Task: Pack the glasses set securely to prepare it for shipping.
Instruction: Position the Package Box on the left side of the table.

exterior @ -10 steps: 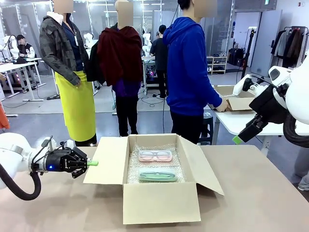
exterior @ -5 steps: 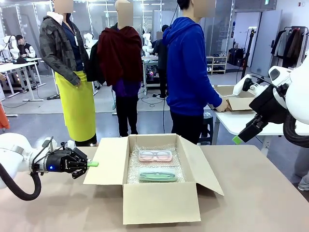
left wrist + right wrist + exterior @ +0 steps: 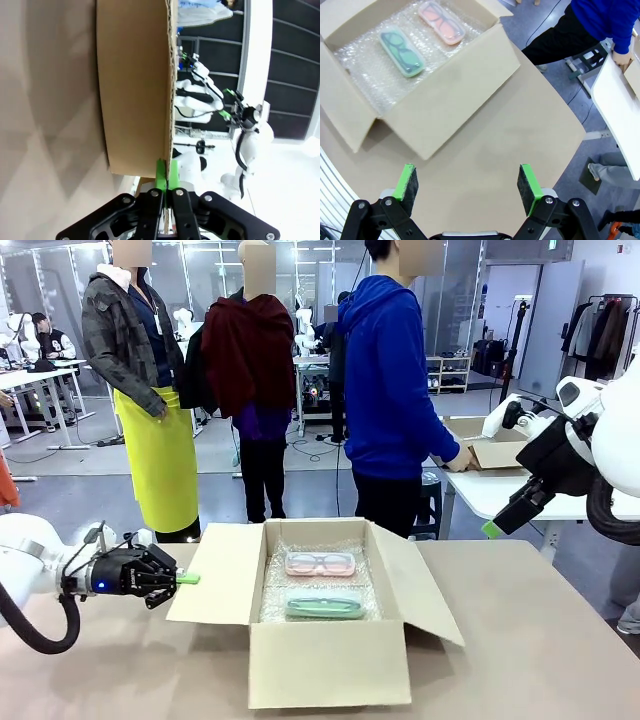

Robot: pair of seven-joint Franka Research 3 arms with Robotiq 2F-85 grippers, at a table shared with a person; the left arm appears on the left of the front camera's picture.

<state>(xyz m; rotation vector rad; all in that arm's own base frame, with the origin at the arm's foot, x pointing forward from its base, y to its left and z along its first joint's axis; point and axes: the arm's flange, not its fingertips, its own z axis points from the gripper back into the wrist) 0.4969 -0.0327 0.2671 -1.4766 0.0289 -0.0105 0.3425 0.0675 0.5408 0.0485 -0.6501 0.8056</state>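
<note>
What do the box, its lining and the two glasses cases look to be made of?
Box: corrugated cardboard, matte brown; fluting shows at a flap edge in the left wrist view.
Lining: clear bubble wrap, glinting.
Pink case and mint case: seemingly translucent plastic, since glasses show through.

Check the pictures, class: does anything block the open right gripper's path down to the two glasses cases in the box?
Nothing visible does. The right gripper hangs open above the table, and the box has its flaps spread out. The pink case and green case lie uncovered on bubble wrap.
</note>
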